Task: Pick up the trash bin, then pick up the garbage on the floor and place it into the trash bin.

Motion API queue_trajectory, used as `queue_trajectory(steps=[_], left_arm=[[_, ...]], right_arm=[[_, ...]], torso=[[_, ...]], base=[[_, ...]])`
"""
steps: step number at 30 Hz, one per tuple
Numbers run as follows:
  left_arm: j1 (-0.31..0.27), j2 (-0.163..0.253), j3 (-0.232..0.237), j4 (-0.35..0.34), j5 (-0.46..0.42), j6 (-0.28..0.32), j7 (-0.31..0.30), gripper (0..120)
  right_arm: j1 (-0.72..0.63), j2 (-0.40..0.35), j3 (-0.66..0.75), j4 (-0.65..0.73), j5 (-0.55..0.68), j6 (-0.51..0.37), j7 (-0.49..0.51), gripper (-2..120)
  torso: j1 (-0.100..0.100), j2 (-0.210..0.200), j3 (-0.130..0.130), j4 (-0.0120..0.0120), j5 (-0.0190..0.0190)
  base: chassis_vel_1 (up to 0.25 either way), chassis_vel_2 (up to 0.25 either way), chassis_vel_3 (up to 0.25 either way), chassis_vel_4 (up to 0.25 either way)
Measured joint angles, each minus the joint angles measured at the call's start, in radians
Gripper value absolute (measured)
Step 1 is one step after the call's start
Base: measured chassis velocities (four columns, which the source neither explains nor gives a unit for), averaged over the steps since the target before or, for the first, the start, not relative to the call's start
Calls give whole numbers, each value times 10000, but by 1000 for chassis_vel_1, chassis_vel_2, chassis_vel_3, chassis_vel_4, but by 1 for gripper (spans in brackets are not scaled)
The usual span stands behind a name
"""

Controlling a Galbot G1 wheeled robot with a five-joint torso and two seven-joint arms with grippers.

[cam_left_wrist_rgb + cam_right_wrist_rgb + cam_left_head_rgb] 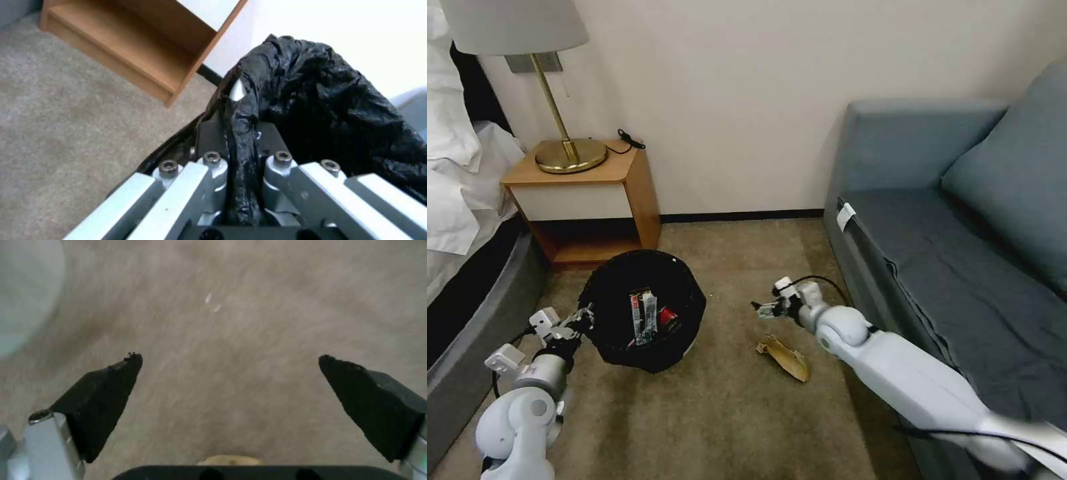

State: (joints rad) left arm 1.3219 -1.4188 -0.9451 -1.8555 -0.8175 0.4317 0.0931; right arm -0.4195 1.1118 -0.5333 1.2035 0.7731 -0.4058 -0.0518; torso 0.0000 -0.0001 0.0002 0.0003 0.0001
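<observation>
From the head camera, the trash bin (650, 310), lined with a crinkly black bag, sat on beige carpet (720, 413) in front of a wooden nightstand (587, 200), with red-and-white wrappers (646, 317) lying inside it. The left gripper (582, 319) met the bin's rim on the robot's left side. To the right, a tan-brown crumpled wrapper (785, 357) lay on the carpet, near a grey-blue sofa (954, 220). The right gripper (766, 309) hung just beyond that wrapper, between it and the wall, close to it but apart; how far its fingers were spread could not be told from here. From the left wrist camera, the left gripper (240, 133) was closed tight on a fold of the trash bin (329, 100) liner, the black plastic pinched between its two fingers (209, 133) and bulging out beyond them, with the nightstand (146, 43) behind. From the right wrist camera, the right gripper (231, 363) was spread wide and held nothing; bare carpet (249, 323) lay between its black fingertips (111, 386), and a pale tan sliver showed at the gripper's base, too little to identify
</observation>
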Motion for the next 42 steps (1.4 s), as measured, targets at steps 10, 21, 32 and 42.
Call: queue_trajectory(steps=[10, 21, 32, 42], left_arm=[[250, 227, -325, 221, -342, -39, 266, 5], [483, 301, -471, 351, -363, -175, 384, 5], [329, 309, -361, 653, -189, -205, 391, 5], [276, 261, -348, 759, -151, -237, 394, 5]], right_arm=[[1332, 1504, -718, -3426, -187, -714, -1714, 100], [767, -939, -831, -2539, 82, -950, -2319, 100], [-227, -1423, -453, -1585, 449, -775, -2778, 100], [-201, -1400, -430, -1431, 635, -761, -2805, 100]], torso=[[0, 0, -1, 2, -1], [0, 1, -2, -12, 0], [0, 2, -2, -3, 1], [0, 2, -2, -2, -1]], base=[[0, 0, 0, 0], [0, 0, 0, 0], [0, 0, 0, 0], [0, 0, 0, 0]])
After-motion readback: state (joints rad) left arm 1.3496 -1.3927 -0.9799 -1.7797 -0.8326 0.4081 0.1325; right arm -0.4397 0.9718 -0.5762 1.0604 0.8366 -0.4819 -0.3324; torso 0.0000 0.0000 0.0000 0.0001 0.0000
